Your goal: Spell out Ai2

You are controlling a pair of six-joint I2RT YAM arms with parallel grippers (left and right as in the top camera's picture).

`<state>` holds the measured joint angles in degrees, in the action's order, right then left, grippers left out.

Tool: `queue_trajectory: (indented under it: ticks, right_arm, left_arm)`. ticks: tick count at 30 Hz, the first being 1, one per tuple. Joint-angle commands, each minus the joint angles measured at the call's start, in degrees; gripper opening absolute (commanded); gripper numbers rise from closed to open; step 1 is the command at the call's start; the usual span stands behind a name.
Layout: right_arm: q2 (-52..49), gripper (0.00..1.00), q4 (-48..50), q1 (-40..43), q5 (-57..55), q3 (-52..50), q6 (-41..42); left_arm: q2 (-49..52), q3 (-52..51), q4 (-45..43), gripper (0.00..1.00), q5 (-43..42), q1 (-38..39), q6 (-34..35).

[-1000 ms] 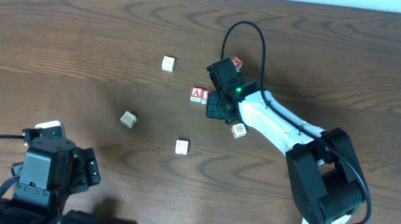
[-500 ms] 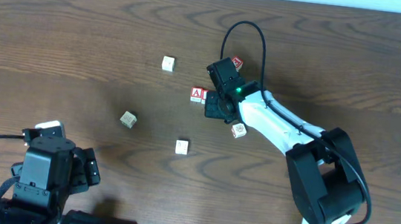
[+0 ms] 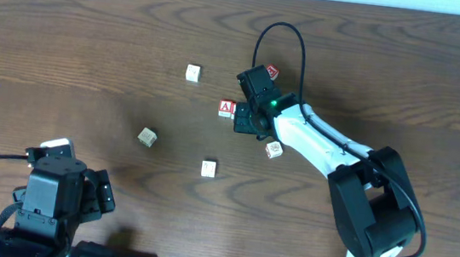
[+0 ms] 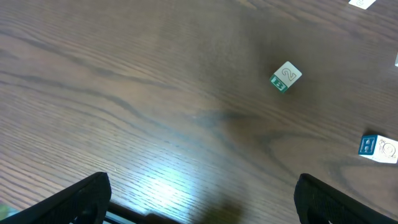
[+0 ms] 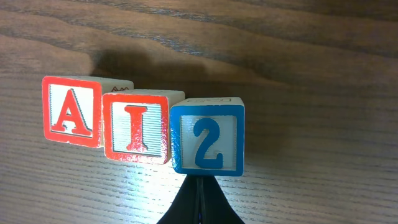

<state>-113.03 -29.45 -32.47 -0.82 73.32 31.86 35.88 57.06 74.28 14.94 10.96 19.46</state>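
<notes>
The right arm (image 3: pixel 322 147) has white links, black joints, a green light (image 3: pixel 273 105) and a looping black cable (image 3: pixel 302 68); the left arm (image 3: pixel 51 200) is black with a white cap (image 3: pixel 55 144).

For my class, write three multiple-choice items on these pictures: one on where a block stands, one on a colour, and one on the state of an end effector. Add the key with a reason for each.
1. In the right wrist view, where is the 2 block?
A) between the other two
B) at the right end, next to the I block
C) apart from the row

2. What colour frames the 2 block?
A) green
B) red
C) blue

3. How is the left end effector?
A) open, with nothing between its fingers
B) shut on a block
C) shut and empty

Key:
1 B, because the row reads A, I, 2.
2 C, because its border and digit are blue.
3 A, because the fingers stand wide apart with only table between them.
</notes>
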Motion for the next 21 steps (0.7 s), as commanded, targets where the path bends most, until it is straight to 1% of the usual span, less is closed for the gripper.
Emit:
queue_trajectory:
  ticks: [1, 13, 18, 21]
  right_arm:
    - [-0.6, 0.01, 0.1, 0.3, 0.3, -0.3, 0.4]
    - [0.2, 0.01, 0.0, 0.3, 2.3, -0.1, 0.2]
    - [5.1, 0.01, -0.2, -0.8, 1.4, -0.2, 0.3]
    - [10.2, 0.01, -2.1, -1.8, -2.4, -0.2, 1.0]
  left_arm:
    - [-0.2, 0.2, -0.1, 0.95, 0.0, -0.2, 0.2]
    - [-0.2, 0.2, -0.1, 0.95, 0.0, -0.2, 0.2]
    - [-0.2, 0.2, -0.1, 0.95, 0.0, -0.2, 0.2]
    - [-0.2, 0.2, -0.1, 0.95, 0.0, -0.2, 0.2]
